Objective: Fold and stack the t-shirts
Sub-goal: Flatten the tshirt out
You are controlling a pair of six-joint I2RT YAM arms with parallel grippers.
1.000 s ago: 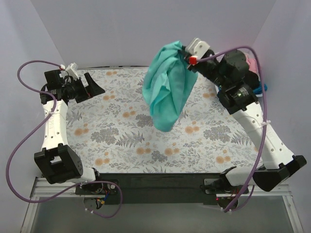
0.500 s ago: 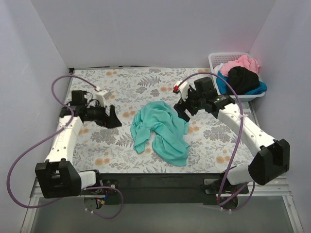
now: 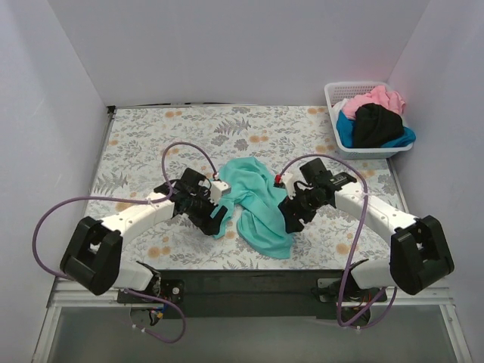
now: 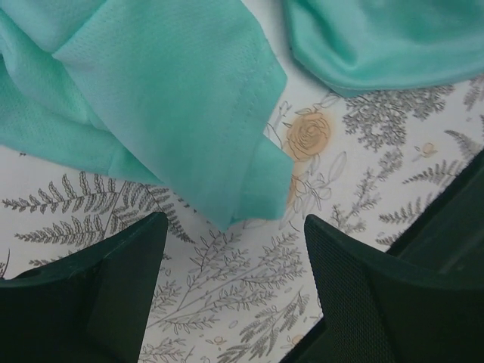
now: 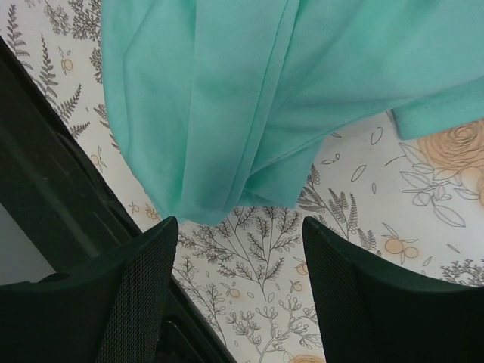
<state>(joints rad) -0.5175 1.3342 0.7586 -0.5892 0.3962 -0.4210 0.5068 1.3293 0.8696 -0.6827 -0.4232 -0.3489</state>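
The teal-green t-shirt (image 3: 253, 204) lies crumpled on the floral cloth in the middle of the table. My left gripper (image 3: 215, 220) is open at its left lower edge; in the left wrist view a sleeve hem (image 4: 249, 166) lies just ahead of the open gripper (image 4: 236, 280). My right gripper (image 3: 290, 219) is open at the shirt's right lower edge; in the right wrist view a folded corner of the shirt (image 5: 219, 136) lies just ahead of the open gripper (image 5: 240, 287). Pink (image 3: 374, 98), black (image 3: 376, 125) and blue (image 3: 404, 138) shirts sit in the basket.
The white lattice basket (image 3: 338, 89) stands at the back right corner. The floral table cloth (image 3: 151, 136) covers the table. White walls close in the left, back and right. The dark front edge (image 3: 242, 280) runs between the arm bases.
The right gripper held the teal shirt high, dropped it on the table and came down to its right edge. The left arm swung from the far left to the shirt's left edge.
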